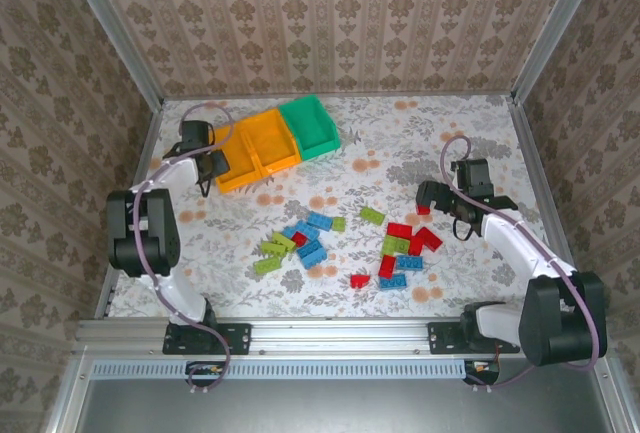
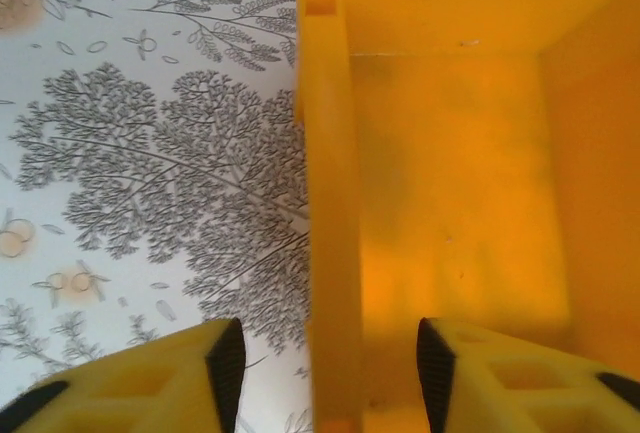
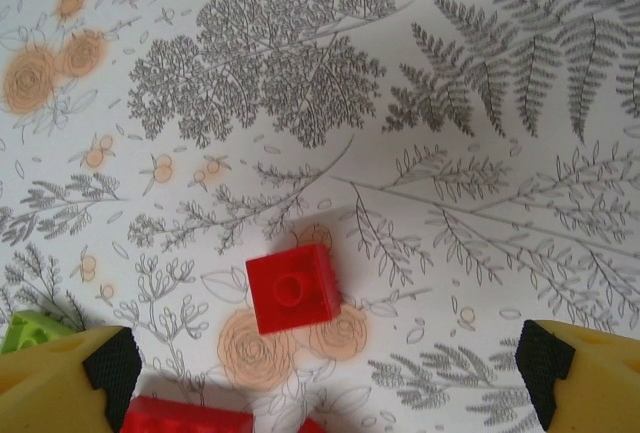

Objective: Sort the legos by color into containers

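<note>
The legos (image 1: 312, 253) lay loose on the counter (image 1: 420, 133) in the lower centre of the overhead frame, red, blue and lime green mixed together, so by my reckoning the sorting had hardly begun. Just right of the heap, the right gripper (image 1: 430, 201) hung with its jaws spread wide over a lone red brick (image 3: 292, 288). The brick sat untouched on the counter, and nothing was held. Farther up, at the upper left, the containers (image 1: 275, 143) stood in a row. Their insides looked bare, though the overhead view was too small to rule out a brick in a corner. The left gripper (image 1: 208, 168) sat at the leftmost orange bin (image 1: 240, 168), its jaws parted astride the side wall with a gap on either side, carrying nothing. Every colour was left to be binned.
</note>
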You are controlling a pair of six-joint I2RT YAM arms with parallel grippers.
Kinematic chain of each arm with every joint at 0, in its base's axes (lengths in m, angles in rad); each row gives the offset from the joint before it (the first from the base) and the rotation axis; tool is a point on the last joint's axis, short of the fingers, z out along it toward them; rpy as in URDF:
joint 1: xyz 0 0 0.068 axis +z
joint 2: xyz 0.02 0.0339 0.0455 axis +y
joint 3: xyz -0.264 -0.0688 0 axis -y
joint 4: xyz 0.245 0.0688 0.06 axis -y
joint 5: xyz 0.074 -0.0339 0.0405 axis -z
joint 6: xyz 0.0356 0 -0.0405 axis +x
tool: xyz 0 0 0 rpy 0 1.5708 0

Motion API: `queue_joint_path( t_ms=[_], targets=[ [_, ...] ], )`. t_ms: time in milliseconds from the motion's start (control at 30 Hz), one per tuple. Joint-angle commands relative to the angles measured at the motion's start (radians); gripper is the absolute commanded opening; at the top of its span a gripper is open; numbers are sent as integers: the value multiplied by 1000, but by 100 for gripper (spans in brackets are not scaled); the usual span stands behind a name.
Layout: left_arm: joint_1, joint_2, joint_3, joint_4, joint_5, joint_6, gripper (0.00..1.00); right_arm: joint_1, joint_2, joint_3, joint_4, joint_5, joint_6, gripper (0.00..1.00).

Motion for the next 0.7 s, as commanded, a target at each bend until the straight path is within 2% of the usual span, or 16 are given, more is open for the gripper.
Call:
queue_joint_path(
  t_ms=[0,67,200,467,667],
  targets=[
    [1,35,43,-27,70,31,32,11,-24,22,-119,16,37,100],
    [-9,44,42,-8,93,46,22,15,-26,32,-151,16,50,100],
    [-52,40,22,29,101,86,12,23,-11,34,-152,3,51,100],
    [-198,11,-23,80,109,159,11,51,118,88,-116,23,-20,94],
    [-293,11,-24,55,101,142,12,78,282,173,-141,70,-86,87]
  ],
)
